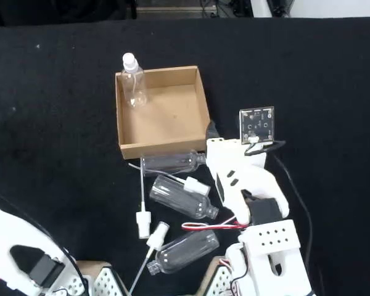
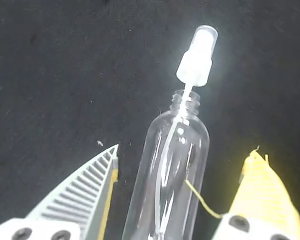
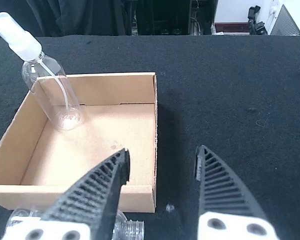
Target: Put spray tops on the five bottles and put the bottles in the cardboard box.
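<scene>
A clear bottle [image 2: 172, 165] lies lengthwise between the jaws of my left gripper [image 2: 182, 150], which is open around its body. A spray top [image 2: 196, 57] sits loose above its neck, tube inside. In the cardboard box [image 1: 191, 132] [image 3: 90, 192], one capped bottle [image 1: 134, 83] [image 3: 50, 95] stands in the far left corner. My right gripper [image 1: 213, 131] [image 3: 162, 152] hangs open and empty over the box's near right corner. Three uncapped bottles [image 1: 172, 163] [image 1: 182, 198] [image 1: 186, 251] lie in front of the box. Loose spray tops [image 1: 143, 221] [image 1: 157, 233] [image 1: 196, 184] lie among them.
The right arm's white body [image 1: 246, 185] stretches from its base at the near edge towards the box. The left arm [image 1: 21, 256] sits at the near left corner. Black cloth [image 1: 308, 74] covers the table, with open room to the left and right of the box.
</scene>
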### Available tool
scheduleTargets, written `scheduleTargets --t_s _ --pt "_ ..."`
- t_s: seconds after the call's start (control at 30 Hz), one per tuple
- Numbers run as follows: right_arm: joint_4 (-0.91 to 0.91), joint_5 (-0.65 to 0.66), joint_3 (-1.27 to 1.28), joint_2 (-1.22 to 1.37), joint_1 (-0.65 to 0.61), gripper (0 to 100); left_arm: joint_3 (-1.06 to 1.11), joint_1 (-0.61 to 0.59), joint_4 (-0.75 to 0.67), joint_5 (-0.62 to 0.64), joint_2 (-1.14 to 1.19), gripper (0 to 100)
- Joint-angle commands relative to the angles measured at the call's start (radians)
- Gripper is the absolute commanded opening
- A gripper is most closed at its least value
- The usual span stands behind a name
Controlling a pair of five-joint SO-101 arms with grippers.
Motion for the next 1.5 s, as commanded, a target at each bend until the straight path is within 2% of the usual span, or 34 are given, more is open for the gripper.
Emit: scheduleTargets --t_s 0.0,0.53,0.73,0.83,0.93,1.17,1.47 --pt "-0.023 0.000 -0.008 -0.025 -0.011 19.8 -0.108 0.010 0.003 -0.034 0.057 36" --pt "-0.021 0.000 -0.008 -0.025 -0.011 19.8 -0.110 0.028 -0.034 -0.038 0.117 35" --pt "-0.021 0.000 -0.008 -0.025 -0.011 19.8 -0.101 0.031 -0.072 -0.038 0.121 15" --pt "-0.021 0.000 -0.008 -0.025 -0.011 19.8 -0.108 0.031 -0.041 -0.038 0.115 7" --pt "-0.021 0.000 -0.008 -0.025 -0.011 19.8 -0.108 0.030 -0.014 -0.038 0.115 5" --pt "-0.021 0.000 -0.008 -0.025 -0.011 19.8 -0.114 0.036 0.109 -0.038 0.109 4" --pt "-0.021 0.000 -0.008 -0.025 -0.011 19.8 -0.334 0.064 0.388 -0.032 0.120 4"
